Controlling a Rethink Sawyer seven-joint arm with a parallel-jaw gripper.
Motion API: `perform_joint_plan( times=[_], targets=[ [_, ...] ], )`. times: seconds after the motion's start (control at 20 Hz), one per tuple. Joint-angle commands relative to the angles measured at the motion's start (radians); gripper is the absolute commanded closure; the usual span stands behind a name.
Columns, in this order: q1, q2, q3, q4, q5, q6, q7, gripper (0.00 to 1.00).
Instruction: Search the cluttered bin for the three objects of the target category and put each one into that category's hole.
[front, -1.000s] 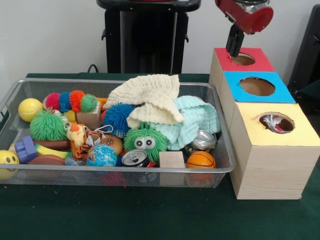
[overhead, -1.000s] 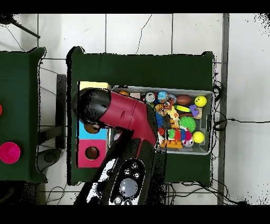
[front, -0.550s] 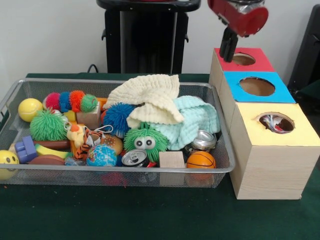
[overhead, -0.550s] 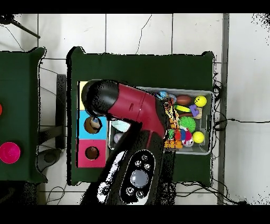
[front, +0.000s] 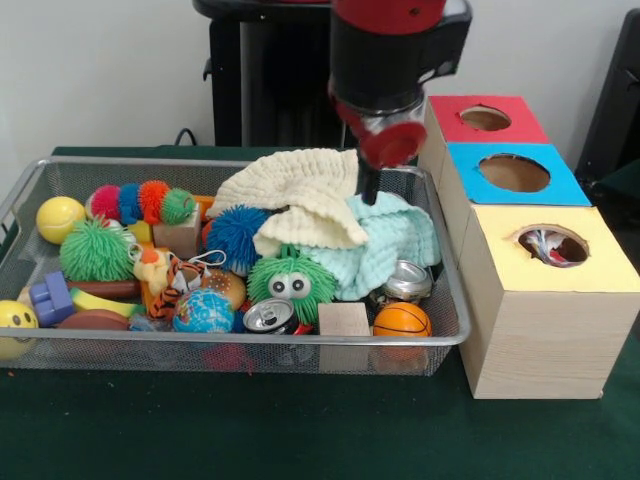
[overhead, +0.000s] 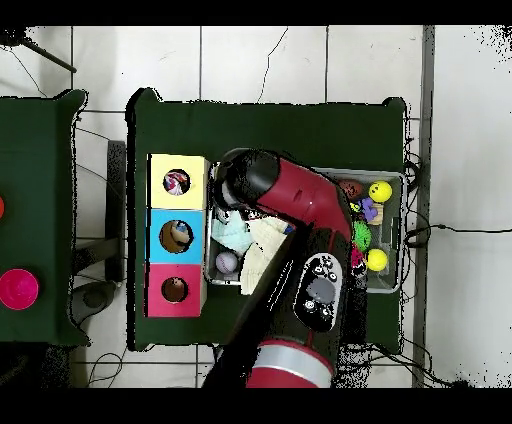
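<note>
My gripper (front: 369, 188) hangs from the red and black arm (front: 392, 60) just above the mint cloth (front: 400, 240), beside the cream cloth (front: 295, 190), at the back right of the wire bin (front: 250, 340). It holds nothing. The bin holds two crushed cans (front: 408, 280) (front: 268, 316), a small basketball (front: 401, 320), a green fuzzy toy with eyes (front: 291, 280), a blue fuzzy ball (front: 236, 233), a green fuzzy ball (front: 95, 250) and a wooden block (front: 343, 319). In the overhead view the arm (overhead: 300, 215) covers the bin's middle.
Right of the bin stand three boxes with holes: red (front: 450, 125) at the back, blue (front: 565, 185) in the middle, yellow (front: 540, 320) in front, its hole showing crumpled material. Yellow balls (front: 58, 218) and a caterpillar toy (front: 140, 202) lie at the bin's left.
The arm has swung from over the red box leftward and down, and now hangs over the cloths in the bin.
</note>
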Motion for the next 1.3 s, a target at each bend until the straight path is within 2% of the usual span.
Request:
perform_joint_plan(
  times=[0.05, 0.3, 0.65, 1.05, 1.2, 1.3],
  targets=[
    [-0.057, 0.104, 0.151, 0.021, -0.088, -0.115, -0.115, 1.0],
    [-0.078, 0.08, 0.185, 0.056, -0.101, -0.136, -0.102, 1.0],
    [-0.065, 0.04, 0.183, 0.076, -0.134, -0.119, -0.059, 1.0],
    [-0.064, 0.063, 0.205, 0.072, -0.138, -0.145, -0.017, 1.0],
    [-0.059, 0.074, 0.209, 0.088, -0.144, -0.185, -0.004, 1.0],
    [-0.074, 0.102, 0.217, 0.089, -0.165, -0.224, -0.03, 1.0]
  ],
)
